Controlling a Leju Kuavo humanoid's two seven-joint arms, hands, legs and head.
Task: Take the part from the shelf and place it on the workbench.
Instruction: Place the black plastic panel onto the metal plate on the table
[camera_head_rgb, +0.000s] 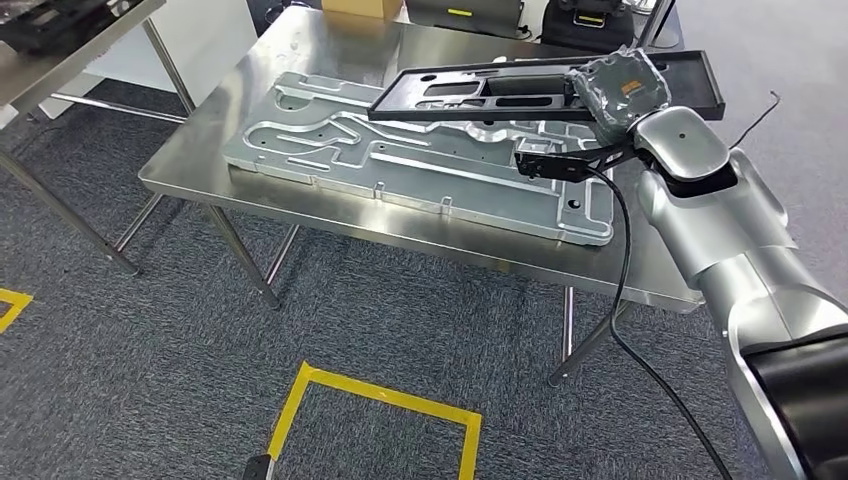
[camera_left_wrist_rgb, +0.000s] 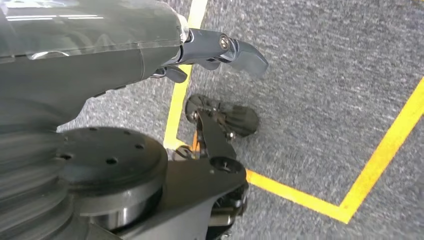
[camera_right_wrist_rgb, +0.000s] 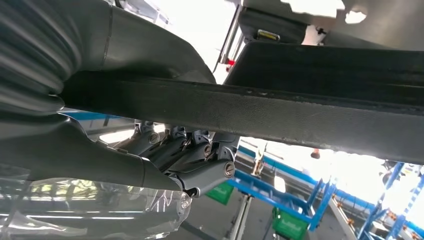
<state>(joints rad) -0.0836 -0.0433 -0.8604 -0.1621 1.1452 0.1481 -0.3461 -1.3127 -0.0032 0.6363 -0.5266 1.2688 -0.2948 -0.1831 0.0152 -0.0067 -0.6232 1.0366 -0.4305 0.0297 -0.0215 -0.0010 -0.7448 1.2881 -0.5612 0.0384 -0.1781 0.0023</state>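
Right hand fingers grip the black part above the workbench; left hand empty, fingers apart.

One black part, one aluminium plate, one workbench.

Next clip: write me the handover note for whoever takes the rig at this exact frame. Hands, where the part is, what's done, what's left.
Right hand: grips the black tray-like part at its edge, holding it above the steel workbench, over the grey machined plate lying there.
Left hand: hangs over carpet with yellow tape lines, holding nothing, fingers apart.
Done: part is off the shelf and carried to the workbench.
Left: lower it onto the workbench, release, pull the arm back. Whether any edge already touches the plate is unclear.
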